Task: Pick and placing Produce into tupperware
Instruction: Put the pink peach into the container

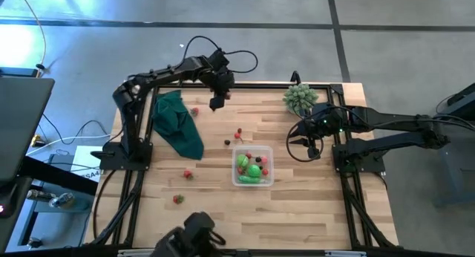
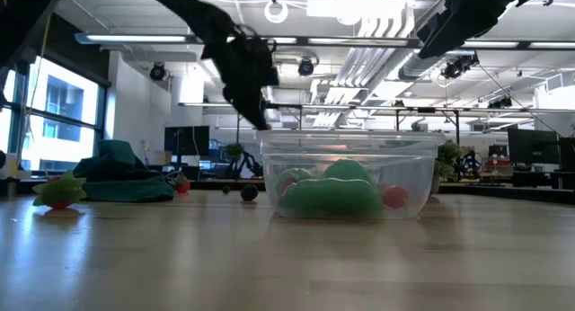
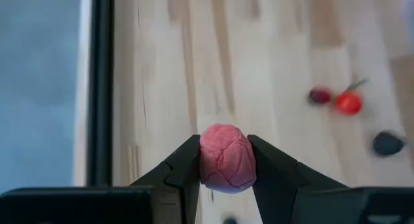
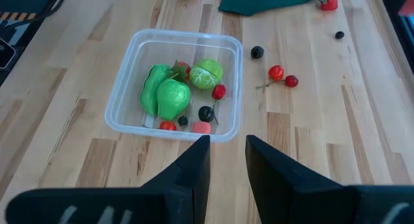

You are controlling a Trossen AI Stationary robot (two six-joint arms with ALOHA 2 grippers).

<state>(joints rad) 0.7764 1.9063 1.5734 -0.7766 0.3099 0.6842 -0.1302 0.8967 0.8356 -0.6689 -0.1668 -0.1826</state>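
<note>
Pink and wrinkled, a small raspberry-like piece point(image 3: 226, 158) is sitting clamped between the fingers of my left gripper point(image 1: 216, 102), which I am holding above the far side of the wooden table point(image 1: 312, 212), just beyond the dark green cloth point(image 1: 178, 123). I am keeping my right gripper point(image 4: 226, 160) near the right side of the table, its fingers standing slightly apart with nothing between them, looking down at the clear tupperware point(image 1: 253, 167). That container is resting a little right of the table's middle, and it is holding several green pieces point(image 4: 167, 94) along with some small red and dark ones. More produce is lying loose on the wood: a pair of red cherries point(image 4: 283, 76) and a dark berry point(image 4: 257, 52) just beside the container, and red pieces point(image 1: 188, 174) nearer the cloth and the front left.
</note>
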